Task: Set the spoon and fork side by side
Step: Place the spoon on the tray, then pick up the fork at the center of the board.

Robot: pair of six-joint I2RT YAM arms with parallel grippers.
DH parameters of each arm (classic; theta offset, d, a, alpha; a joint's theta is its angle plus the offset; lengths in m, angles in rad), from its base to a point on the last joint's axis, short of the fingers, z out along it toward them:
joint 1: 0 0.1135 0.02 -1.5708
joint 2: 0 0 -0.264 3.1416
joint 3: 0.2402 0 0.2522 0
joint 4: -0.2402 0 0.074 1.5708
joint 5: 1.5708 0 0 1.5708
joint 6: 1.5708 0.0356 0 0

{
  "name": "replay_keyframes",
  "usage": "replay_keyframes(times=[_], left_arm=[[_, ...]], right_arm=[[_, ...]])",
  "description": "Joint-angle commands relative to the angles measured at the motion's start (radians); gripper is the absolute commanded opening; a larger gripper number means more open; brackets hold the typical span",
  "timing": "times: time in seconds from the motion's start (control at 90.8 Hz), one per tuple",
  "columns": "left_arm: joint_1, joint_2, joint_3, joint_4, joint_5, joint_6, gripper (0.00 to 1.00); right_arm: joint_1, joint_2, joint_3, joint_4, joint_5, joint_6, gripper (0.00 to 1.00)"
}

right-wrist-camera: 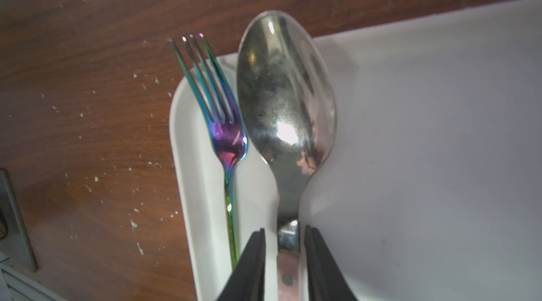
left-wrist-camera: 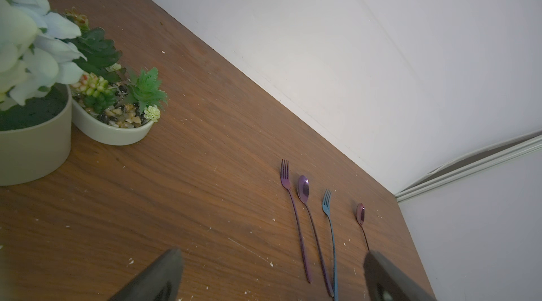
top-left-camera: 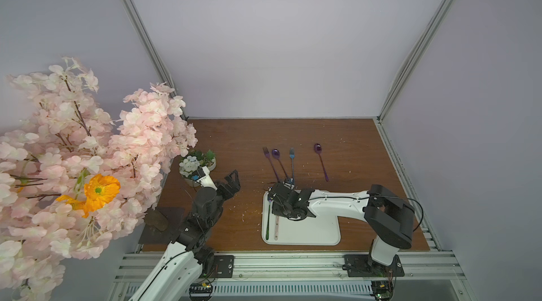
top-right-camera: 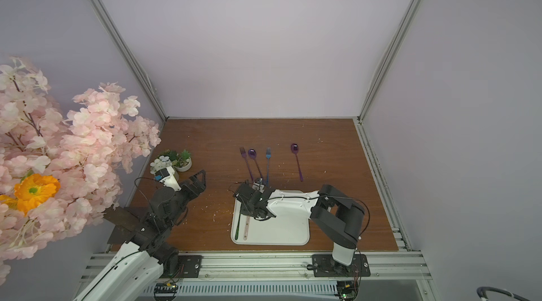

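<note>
Flanking the spoon handle, fingers stand clear.

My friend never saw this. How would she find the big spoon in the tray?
Look at the white tray on the brown table, under the right gripper. Two pieces of cutlery lie side by side along one edge of it. The spoon has a wide silver bowl and a pinkish handle, while the fork next to it is thin and rainbow-coloured.

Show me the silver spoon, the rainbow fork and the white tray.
silver spoon (right-wrist-camera: 286, 103), right wrist view, bowl.
rainbow fork (right-wrist-camera: 227, 141), right wrist view, base of tines.
white tray (right-wrist-camera: 425, 153), right wrist view, bare floor.
</note>
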Motion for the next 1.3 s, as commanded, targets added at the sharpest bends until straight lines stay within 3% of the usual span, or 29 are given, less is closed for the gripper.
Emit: replay_keyframes(times=[0.0,0.176,0.319,0.517,0.683,0.782,1.035,1.288], left_arm=[[0.007,0.001,-0.003,0.011,-0.001,0.004,0.99],[0.007,0.003,0.000,0.007,-0.009,0.006,0.99],[0.007,0.020,0.003,0.006,-0.010,0.008,0.99],[0.007,0.049,0.019,-0.010,-0.017,0.017,0.99],[0.007,0.050,0.031,-0.011,-0.026,0.036,0.99],[0.007,0.061,0.040,-0.015,-0.028,0.041,0.99],[0.007,0.099,0.053,-0.041,-0.043,0.040,0.98],[0.007,0.098,0.047,-0.044,-0.051,0.047,0.99]], right_arm=[[0.002,-0.024,0.028,-0.074,0.030,-0.030,0.31],[0.007,-0.051,0.125,-0.218,0.104,-0.137,0.43],[-0.046,-0.086,0.246,-0.382,0.208,-0.340,0.59],[-0.285,-0.142,0.298,-0.384,0.136,-0.737,0.68],[-0.467,-0.055,0.353,-0.321,0.053,-0.942,0.66],[-0.518,0.054,0.423,-0.321,0.076,-0.951,0.62],[-0.518,0.294,0.570,-0.255,-0.046,-0.865,0.48],[-0.516,0.362,0.571,-0.189,-0.075,-0.839,0.46]])
